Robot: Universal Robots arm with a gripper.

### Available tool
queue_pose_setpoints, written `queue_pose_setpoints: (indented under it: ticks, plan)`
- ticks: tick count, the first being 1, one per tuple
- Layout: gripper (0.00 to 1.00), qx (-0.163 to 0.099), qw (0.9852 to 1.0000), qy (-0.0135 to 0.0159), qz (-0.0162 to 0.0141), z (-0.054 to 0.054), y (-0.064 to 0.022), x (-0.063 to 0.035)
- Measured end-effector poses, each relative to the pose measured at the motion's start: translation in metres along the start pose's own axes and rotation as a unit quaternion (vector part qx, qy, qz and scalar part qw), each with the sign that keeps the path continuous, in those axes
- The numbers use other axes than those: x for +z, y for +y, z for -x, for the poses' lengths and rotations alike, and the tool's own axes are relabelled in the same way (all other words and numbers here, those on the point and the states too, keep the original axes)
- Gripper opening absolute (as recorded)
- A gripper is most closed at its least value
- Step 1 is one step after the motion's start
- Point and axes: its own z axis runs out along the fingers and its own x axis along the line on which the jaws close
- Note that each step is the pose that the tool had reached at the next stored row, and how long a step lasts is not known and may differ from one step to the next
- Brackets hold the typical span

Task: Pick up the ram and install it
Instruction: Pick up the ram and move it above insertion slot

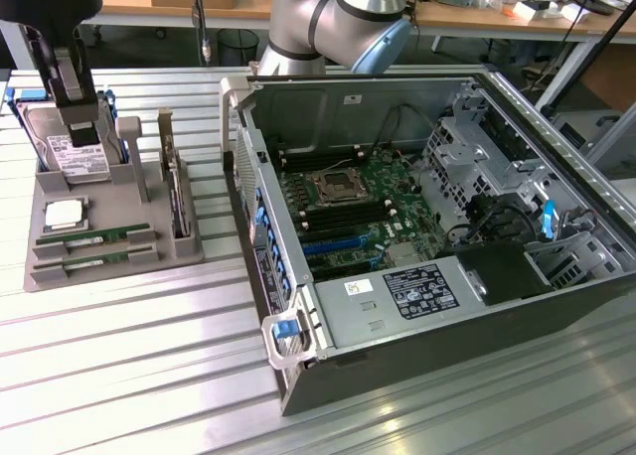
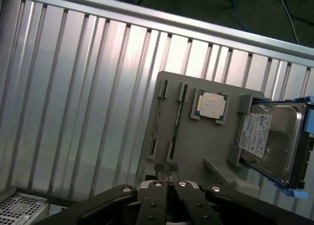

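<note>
Approach step: end effector clenched and empty, hovering over grey tray, ram untouched in its slot; pick calls for opening up, aligned along the stick.

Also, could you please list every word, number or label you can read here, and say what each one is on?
"05", as best I can tell: small white sticker on the grey metal cover.
Too small to read: the black label beside it.
Blurred: the white label on the hard drive.
Unreadable: markings on the processor chip and labels on the ram sticks.
</note>
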Motion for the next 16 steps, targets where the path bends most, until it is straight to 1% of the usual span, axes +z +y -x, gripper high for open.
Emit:
queue_pose_setpoints:
  ticks: [2, 4, 5, 8, 10, 11, 12, 13, 16]
  plan:
    - [0.10, 0.021, 0.9998, -0.0004, -0.0004, 0.0000, 0.0000, 0.0010]
    - [0.10, 0.045, 0.9990, -0.0011, -0.0008, -0.0001, -0.0001, 0.0021]
    - [0.10, 0.062, 0.9981, -0.0018, -0.0012, 0.0000, -0.0001, 0.0028]
    - [0.10, 0.086, 0.9963, -0.0028, -0.0018, -0.0001, -0.0001, 0.0039]
    - [0.10, 0.102, 0.9948, -0.0035, -0.0020, -0.0001, -0.0002, 0.0045]
    - [0.10, 0.110, 0.9939, -0.0038, -0.0022, -0.0001, -0.0002, 0.0047]
    - [0.10, 0.126, 0.9920, -0.0045, -0.0026, -0.0001, -0.0002, 0.0052]
    - [0.10, 0.144, 0.9895, -0.0053, -0.0030, -0.0001, -0.0002, 0.0056]
    - [0.10, 0.146, 0.9893, -0.0053, -0.0030, -0.0001, -0.0002, 0.0056]
